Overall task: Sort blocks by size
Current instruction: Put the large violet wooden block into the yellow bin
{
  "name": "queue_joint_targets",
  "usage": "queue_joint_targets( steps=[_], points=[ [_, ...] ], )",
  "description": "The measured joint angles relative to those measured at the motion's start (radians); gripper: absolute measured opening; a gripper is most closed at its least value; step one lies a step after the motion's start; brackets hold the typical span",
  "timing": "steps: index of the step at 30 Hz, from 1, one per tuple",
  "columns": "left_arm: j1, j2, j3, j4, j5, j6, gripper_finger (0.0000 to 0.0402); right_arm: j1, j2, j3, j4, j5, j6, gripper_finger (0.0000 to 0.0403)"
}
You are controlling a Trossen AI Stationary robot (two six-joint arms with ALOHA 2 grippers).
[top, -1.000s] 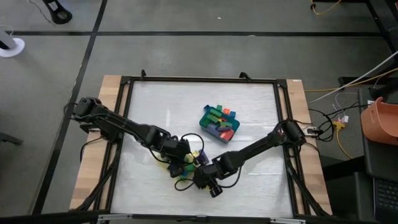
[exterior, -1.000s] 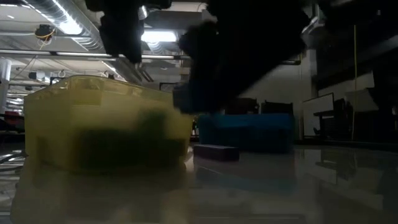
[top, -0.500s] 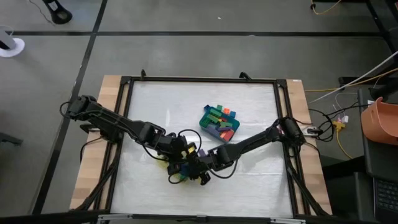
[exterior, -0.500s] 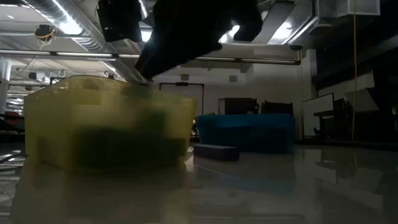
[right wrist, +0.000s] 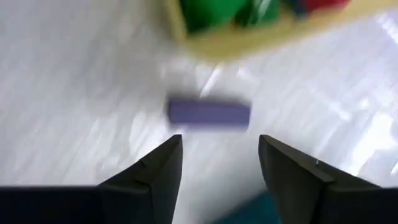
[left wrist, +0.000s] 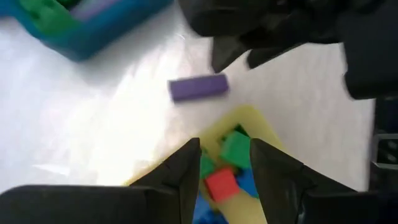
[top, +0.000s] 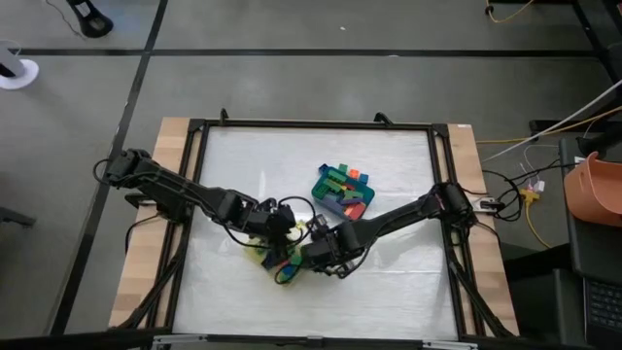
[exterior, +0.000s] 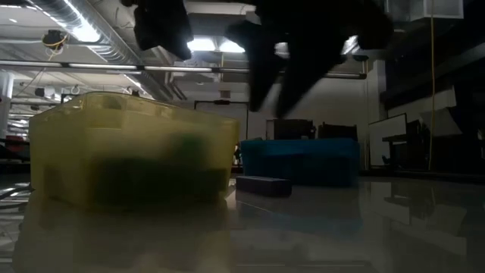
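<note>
From the high view, you had both arms reaching in to meet near the middle front of the counter (top: pixel 408 175). The left hand (top: pixel 283 226) hung over the yellow tray (top: pixel 260 255), and the right hand (top: pixel 313 249) sat just beside it. The teal-blue tray (top: pixel 327 207) stood a little farther back, already holding a heap of blocks (top: pixel 343 186), green, red and orange among them.

From the low view, the yellow tray (exterior: pixel 129 148) showed dark shapes inside and the teal-blue tray (exterior: pixel 299 161) stood behind it. One purple bar (exterior: pixel 262 184) lay alone on the counter between them, touched by nothing. Both arms were only dark shapes overhead.

From the left wrist view, your left hand (left wrist: pixel 225 163) had its fingers apart with nothing between them, above green, red and blue cubes (left wrist: pixel 225 168) in the yellow tray. The purple bar (left wrist: pixel 199 87) lay just beyond the tray's edge.

From the right wrist view, your right hand (right wrist: pixel 219 169) stood spread and empty, aimed at the purple bar (right wrist: pixel 209 112) lying near the yellow tray's wall.

I judge the sorting nearly done: both trays were loaded, and this one bar was the only piece seen loose between them. It looked long, so it probably belonged with the longer pieces.
</note>
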Motion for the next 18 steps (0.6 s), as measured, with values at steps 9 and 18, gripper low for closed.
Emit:
queue_joint_targets(
  steps=[9, 18],
  points=[
    [0.081, 0.0, -0.038, 0.266, -0.007, 0.247, 0.0127, -0.011, -0.065, 0.013, -0.297, -0.003, 0.106, 0.0209],
    [0.11, 0.104, -0.041, 0.51, 0.07, 0.649, 0.0127, -0.016, -0.261, -0.096, -0.378, -0.007, 0.185, 0.0209]
  ],
)
